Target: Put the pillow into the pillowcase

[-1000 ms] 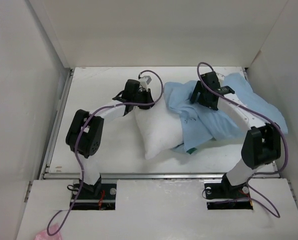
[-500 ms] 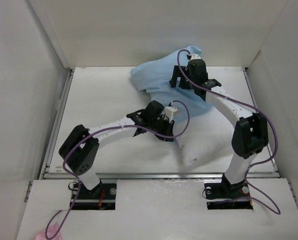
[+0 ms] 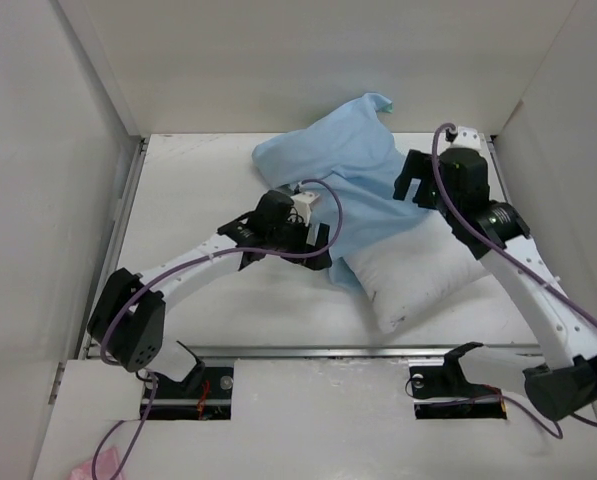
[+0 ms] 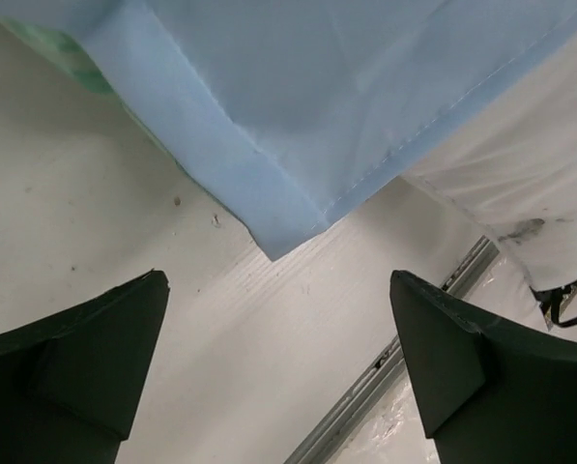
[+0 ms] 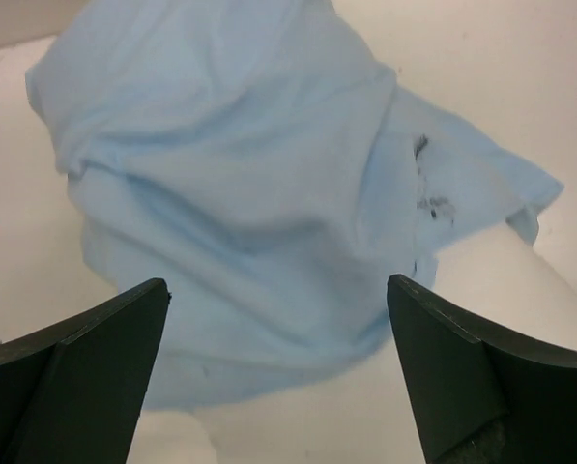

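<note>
The light-blue pillowcase [image 3: 338, 170] lies bunched at the back of the table and covers the far end of the white pillow [image 3: 418, 278]. The pillow's near end sticks out toward the front right. My left gripper [image 3: 315, 258] is open and empty just left of the pillowcase's near hem. In the left wrist view that hem corner [image 4: 269, 155] hangs above bare table between the open gripper [image 4: 276, 282]. My right gripper [image 3: 416, 188] hovers open over the pillow's right side. In the right wrist view the pillowcase [image 5: 240, 213] fills the space ahead of the open gripper [image 5: 278, 286], with white pillow [image 5: 365, 406] below it.
White walls [image 3: 88, 150] close in the table on the left, back and right. A metal rail [image 3: 318, 350] runs along the table's front edge, and also shows as the rail [image 4: 385, 396] in the left wrist view. Purple cables loop over both arms.
My left gripper has opened, letting go of the pillow, and moved toward the front. The right arm rose higher over the table. The pillowcase covers about as much of the pillow as before.
</note>
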You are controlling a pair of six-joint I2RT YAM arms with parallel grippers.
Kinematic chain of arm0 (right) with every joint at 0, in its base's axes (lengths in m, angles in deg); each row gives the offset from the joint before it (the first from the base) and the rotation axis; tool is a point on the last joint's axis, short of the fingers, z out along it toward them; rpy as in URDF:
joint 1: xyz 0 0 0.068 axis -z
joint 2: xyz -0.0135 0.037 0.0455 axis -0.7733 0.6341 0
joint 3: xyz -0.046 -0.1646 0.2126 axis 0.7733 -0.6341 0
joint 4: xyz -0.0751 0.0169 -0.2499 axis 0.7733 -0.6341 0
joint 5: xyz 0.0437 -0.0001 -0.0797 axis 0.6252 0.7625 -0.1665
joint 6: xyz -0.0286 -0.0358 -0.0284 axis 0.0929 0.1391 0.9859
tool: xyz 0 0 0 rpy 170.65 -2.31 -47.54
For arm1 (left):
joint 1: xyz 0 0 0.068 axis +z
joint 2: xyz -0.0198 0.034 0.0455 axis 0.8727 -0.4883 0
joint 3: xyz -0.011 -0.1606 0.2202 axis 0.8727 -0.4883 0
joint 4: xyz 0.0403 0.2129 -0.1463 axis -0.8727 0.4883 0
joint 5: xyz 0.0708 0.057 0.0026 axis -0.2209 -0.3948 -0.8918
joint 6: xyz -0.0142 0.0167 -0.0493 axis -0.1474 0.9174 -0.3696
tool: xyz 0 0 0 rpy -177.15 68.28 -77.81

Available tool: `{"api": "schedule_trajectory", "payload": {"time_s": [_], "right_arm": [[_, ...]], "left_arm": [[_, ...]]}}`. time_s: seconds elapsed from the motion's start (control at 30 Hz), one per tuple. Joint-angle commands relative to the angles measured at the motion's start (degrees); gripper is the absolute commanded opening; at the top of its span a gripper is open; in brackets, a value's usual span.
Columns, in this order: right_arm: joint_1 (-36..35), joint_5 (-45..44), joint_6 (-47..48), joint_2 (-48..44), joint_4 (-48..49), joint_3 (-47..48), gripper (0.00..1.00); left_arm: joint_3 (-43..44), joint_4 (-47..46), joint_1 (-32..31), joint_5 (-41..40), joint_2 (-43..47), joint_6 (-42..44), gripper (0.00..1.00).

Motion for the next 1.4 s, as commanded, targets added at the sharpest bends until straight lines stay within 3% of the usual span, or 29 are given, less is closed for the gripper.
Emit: {"api": "schedule_trajectory", "payload": {"time_s": [0.0,0.1,0.23,0.33,0.4,0.43,0.47,0.53,0.57,0.7,0.8,0.87,0.9,0.93,1.07,1.23,1.37], "right_arm": [[-2.31,5.16,-1.35,-4.25,-9.53,-3.30,1.00],[-6.09,7.64,-1.35,-7.68,-13.13,-5.68,1.00],[-16.27,5.28,-3.10,-9.01,-18.40,-6.20,1.00],[-16.83,2.56,-7.14,-8.48,-20.96,-7.87,1.00],[-16.83,1.85,-8.99,-7.87,-20.96,-11.20,1.00],[-17.70,1.24,-11.09,-7.25,-20.44,-12.17,1.00],[-18.40,0.10,-12.24,-7.25,-20.44,-12.96,1.00],[-18.41,-0.52,-13.04,-6.63,-18.70,-15.86,1.00],[-19.02,-0.52,-13.04,-6.63,-17.11,-17.35,1.00],[-20.95,-1.32,-12.25,-1.46,-7.01,-22.82,1.00],[-22.71,-7.89,-12.77,5.74,3.10,-23.34,1.00],[-22.71,-16.15,-14.97,12.57,4.78,-20.98,0.62],[-22.71,-18.34,-16.54,14.09,7.05,-20.97,0.37],[-22.71,-22.98,-18.73,14.98,7.07,-19.84,0.00],[-22.71,-26.62,-22.18,10.52,11.63,-17.02,0.00],[-22.71,-23.99,-17.55,-3.00,32.93,-19.73,0.00],[-22.71,-24.69,-10.79,-4.09,47.39,-20.88,0.00]], "left_arm": [[-2.36,-1.93,-0.13,0.42,-0.80,-1.43,1.00],[-2.45,-4.48,-0.13,1.66,-3.87,-1.43,1.00],[0.01,-8.08,-0.13,4.03,-8.36,-0.72,1.00],[1.94,-10.64,-0.13,5.69,-11.26,-0.72,0.99],[3.26,-12.30,-0.13,5.70,-13.02,-0.11,0.87],[3.27,-12.31,-0.13,3.88,-13.02,-0.11,0.74],[3.27,-12.83,-0.13,2.64,-13.89,-0.98,0.39],[4.50,-12.84,-0.13,0.44,-14.69,-3.09,0.09],[4.50,-12.84,-0.13,-0.09,-14.69,-3.70,0.00],[3.97,-16.70,-0.66,0.61,-13.29,-4.24,0.00],[3.36,-17.23,-1.71,0.61,-10.39,-4.24,0.00],[2.83,-17.23,-2.76,0.61,-8.37,-4.24,0.00],[2.30,-17.23,-2.77,-0.09,-7.84,-4.24,0.00],[2.30,-16.45,-3.29,-0.62,-7.23,-4.24,0.00],[0.02,-15.04,-4.43,-1.15,-3.63,-4.76,0.00],[-3.06,-11.70,-8.47,-3.43,0.94,-7.05,0.00],[-6.92,-11.08,-11.73,-4.05,6.83,-10.91,0.00]]}}
